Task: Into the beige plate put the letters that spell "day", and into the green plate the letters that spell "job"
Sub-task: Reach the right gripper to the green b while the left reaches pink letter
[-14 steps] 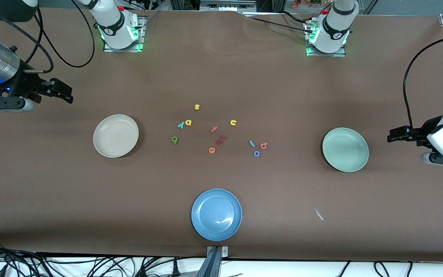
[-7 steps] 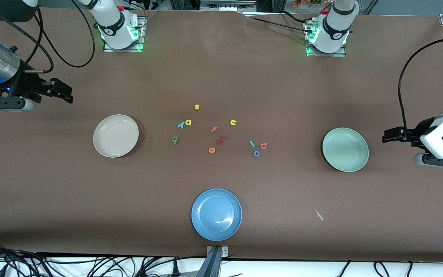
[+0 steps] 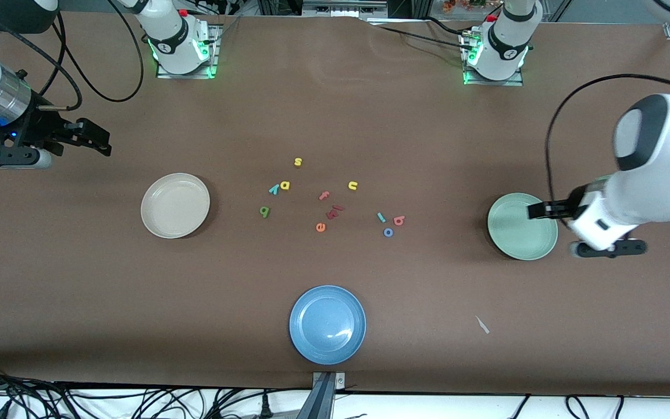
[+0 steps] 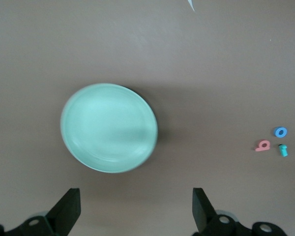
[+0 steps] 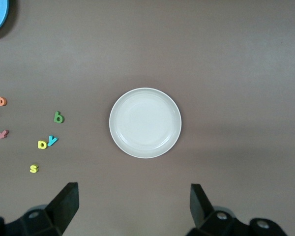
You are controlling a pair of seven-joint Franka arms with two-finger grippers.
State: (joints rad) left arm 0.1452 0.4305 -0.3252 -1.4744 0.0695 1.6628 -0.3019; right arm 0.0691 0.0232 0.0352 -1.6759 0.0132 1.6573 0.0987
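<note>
Close to the front camera sits a blue plate (image 3: 327,324). Farther back, the blue o (image 3: 388,232), teal j (image 3: 381,217) and pink b (image 3: 399,220) lie together on the table. The green b (image 3: 264,211), teal y (image 3: 274,188) and yellow a (image 3: 284,185) lie nearer the beige plate (image 3: 175,205). Over the green plate (image 3: 515,238), the left gripper (image 3: 535,210) hangs with jaws wide and empty. The right gripper (image 3: 99,141) waits, jaws spread, holding nothing.

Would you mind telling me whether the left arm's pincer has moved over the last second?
Yes. The left pincer, jaws open, has swung in from the table's end toward the letters and now hangs over the round pale mint-green plate, which stayed put.
</note>
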